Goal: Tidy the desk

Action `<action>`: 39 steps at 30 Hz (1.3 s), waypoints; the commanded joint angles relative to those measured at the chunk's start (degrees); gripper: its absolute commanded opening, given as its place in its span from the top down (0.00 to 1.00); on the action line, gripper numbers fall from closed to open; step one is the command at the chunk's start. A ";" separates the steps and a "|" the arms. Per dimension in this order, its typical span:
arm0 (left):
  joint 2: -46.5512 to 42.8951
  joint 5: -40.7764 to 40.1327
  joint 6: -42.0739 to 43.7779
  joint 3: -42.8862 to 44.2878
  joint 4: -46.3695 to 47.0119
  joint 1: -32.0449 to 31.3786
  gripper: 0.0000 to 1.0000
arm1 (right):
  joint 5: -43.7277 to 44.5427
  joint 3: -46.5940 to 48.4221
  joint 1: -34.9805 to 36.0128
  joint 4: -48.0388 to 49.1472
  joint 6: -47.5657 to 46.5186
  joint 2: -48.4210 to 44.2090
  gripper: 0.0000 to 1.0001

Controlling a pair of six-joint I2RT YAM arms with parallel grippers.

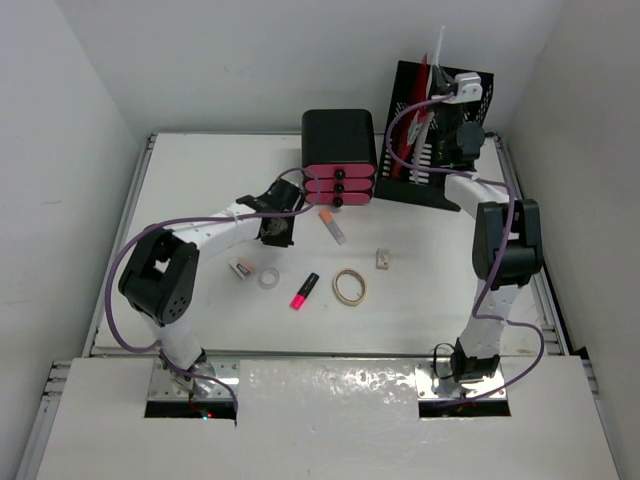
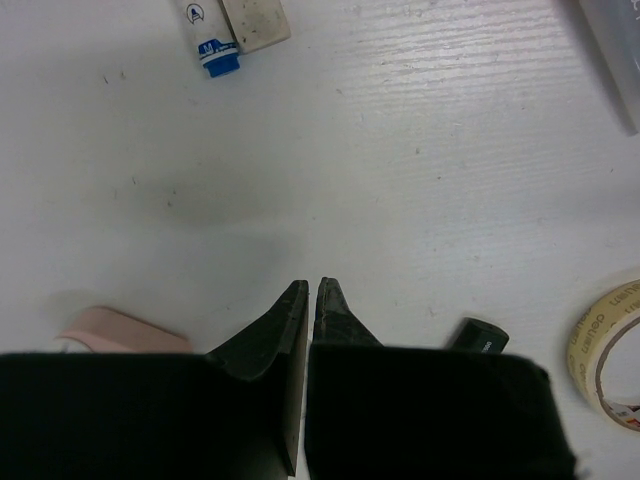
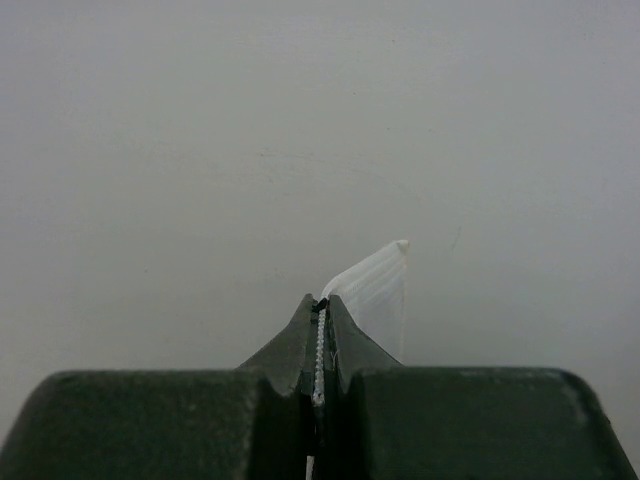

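white sheet (image 3: 377,288), pinched in right pincer (image 3: 320,304)

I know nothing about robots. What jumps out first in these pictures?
The right pincer, raised by the black mesh rack at the far right, pinches a thin white sheet. Next, the black box with pink drawers at the far middle of the desk, and a pink highlighter among small items in front.

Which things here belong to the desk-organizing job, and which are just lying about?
Job: desk; right gripper, shut on a white sheet; black mesh file rack; drawer unit.
Lying about: pink highlighter; tape roll; tan ring; left gripper, shut, empty.
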 commanded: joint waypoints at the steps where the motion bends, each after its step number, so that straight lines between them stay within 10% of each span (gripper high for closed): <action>1: 0.14 0.61 -0.45 1.86 0.57 0.75 1.00 | -1.19 4.63 0.16 24.98 -1.90 0.76 1.00; 8: 0.84 0.88 -0.89 2.39 0.48 0.75 1.00 | 1.98 -1.06 -0.01 24.98 -0.23 -1.25 1.00; 10: 0.84 0.88 -0.89 2.65 0.57 0.75 1.00 | 4.95 -4.05 -0.01 24.98 -0.84 -2.57 0.73; 11: 0.67 0.88 -0.81 2.83 0.57 0.75 1.00 | 6.79 -5.63 -0.01 24.98 -1.19 -3.88 0.44; 16: 0.23 1.67 -0.89 3.09 1.53 0.75 1.00 | 6.90 -7.75 0.07 23.32 -2.08 -8.63 0.23; 32: -10.75 -1.85 2.62 2.30 5.58 0.84 0.98 | 8.05 -17.39 2.01 -15.66 0.29 -42.73 0.22; 39: -14.98 -9.47 3.50 3.61 6.11 1.54 0.48 | 0.50 -31.29 3.76 -41.01 26.03 -54.25 0.27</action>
